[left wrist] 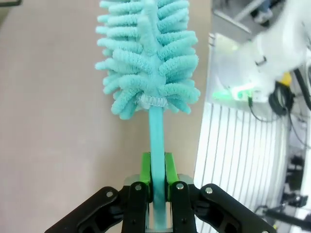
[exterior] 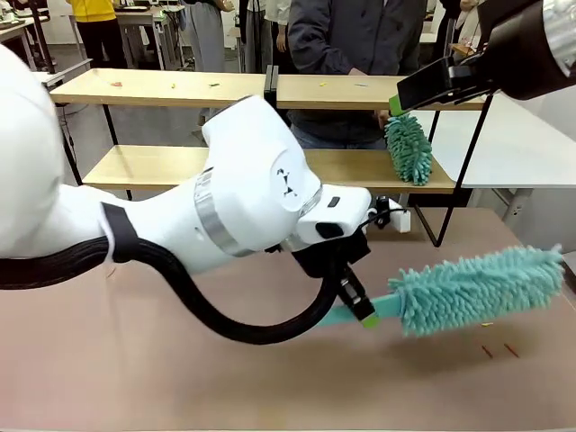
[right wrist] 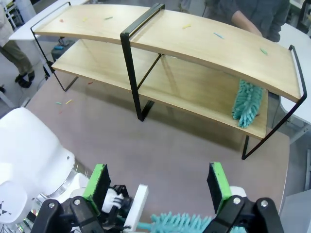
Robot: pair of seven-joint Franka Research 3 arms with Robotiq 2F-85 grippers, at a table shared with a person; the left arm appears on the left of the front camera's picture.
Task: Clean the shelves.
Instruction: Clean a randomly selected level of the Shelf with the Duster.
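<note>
The shelves (exterior: 180, 87) stand across the far side of the table, two light wooden boards on a black frame (right wrist: 131, 63). Small coloured scraps lie on the top board (right wrist: 218, 46). My left gripper (exterior: 360, 310) is shut on the teal handle of a fluffy teal duster (exterior: 477, 288), held low over the table with its head pointing right. The left wrist view shows the pads (left wrist: 145, 167) clamped on the handle of this duster (left wrist: 148, 58). My right gripper (right wrist: 158, 187) hovers high, open and holding nothing. A second teal duster (right wrist: 248, 102) stands at the lower board's right end (exterior: 409, 148).
A person in a dark jacket (exterior: 360, 36) stands right behind the shelves. A few small scraps (exterior: 499, 351) lie on the brown table near its right front. A white table (exterior: 513, 144) stands to the right of the shelves. My left arm's bulky white body (exterior: 243, 198) crosses the middle.
</note>
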